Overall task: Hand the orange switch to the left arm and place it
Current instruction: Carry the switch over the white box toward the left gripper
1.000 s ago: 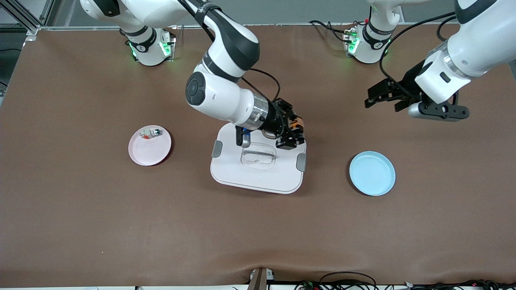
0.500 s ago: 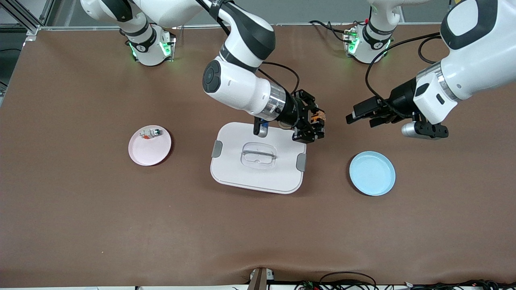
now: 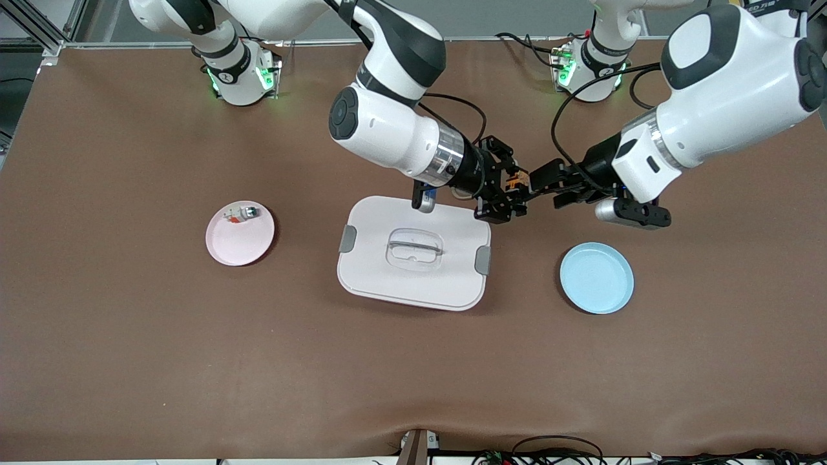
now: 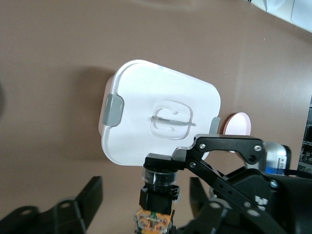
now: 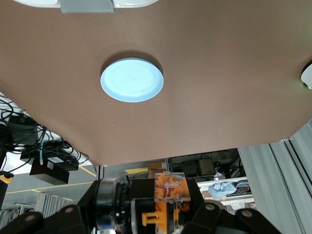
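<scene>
Hands meet in the air by the edge of the big white rounded plastic box w/ grey side latches [image 3: 413,255], on the side toward my left arm's end of the brown worktop [image 3: 129,336]. My right hand [image 3: 506,192] is clenched on the small black-and-orange push-button switch [image 3: 515,184], holding it up clear of the box lid. My left hand [image 3: 541,188] sits right at the switch, fingers [image 4: 83,207] spread to either side of it, not closed; contact unclear. Round light-blue plate [image 3: 596,278] lies nearer the front camera, below my left hand. Round pink plate [image 3: 240,232] w/ a small white switch [image 3: 240,214] on it sits toward the right arm's end, well apart from the box.
</scene>
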{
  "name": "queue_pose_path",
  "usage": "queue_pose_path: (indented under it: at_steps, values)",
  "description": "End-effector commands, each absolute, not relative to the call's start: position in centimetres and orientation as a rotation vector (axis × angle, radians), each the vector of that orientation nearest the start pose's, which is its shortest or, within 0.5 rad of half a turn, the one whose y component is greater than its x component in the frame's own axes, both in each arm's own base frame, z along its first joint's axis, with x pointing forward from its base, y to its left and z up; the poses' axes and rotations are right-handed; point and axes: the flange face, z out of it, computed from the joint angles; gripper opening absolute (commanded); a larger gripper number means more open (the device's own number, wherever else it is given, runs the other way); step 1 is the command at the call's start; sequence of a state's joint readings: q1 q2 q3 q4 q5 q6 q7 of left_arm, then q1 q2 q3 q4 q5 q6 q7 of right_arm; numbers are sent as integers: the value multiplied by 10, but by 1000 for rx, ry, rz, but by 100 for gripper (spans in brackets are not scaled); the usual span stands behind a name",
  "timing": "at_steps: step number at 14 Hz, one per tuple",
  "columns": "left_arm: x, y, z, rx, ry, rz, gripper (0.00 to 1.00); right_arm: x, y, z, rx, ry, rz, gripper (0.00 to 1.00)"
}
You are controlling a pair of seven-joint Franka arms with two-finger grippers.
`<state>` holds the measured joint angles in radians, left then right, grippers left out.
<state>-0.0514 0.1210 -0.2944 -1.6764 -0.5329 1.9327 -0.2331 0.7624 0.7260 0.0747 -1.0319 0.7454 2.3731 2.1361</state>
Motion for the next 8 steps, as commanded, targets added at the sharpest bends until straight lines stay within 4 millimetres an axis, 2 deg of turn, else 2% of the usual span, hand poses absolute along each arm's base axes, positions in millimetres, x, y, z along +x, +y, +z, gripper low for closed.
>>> queue_pose_path:
  at_steps: [1,3,6,8]
  values:
    - [567,-240,547,2581,42,-38,76,546,590,499,-1492,1786,853,0]
    - [560,-253,546,2583,24,-60,74,544,592,500,-1493,1780,850,0]
    - [556,-253,545,2591,13,-100,73,544,592,500,-1491,1780,847,0]
    - [554,-252,545,2595,6,-125,68,544,592,500,-1492,1777,845,0]
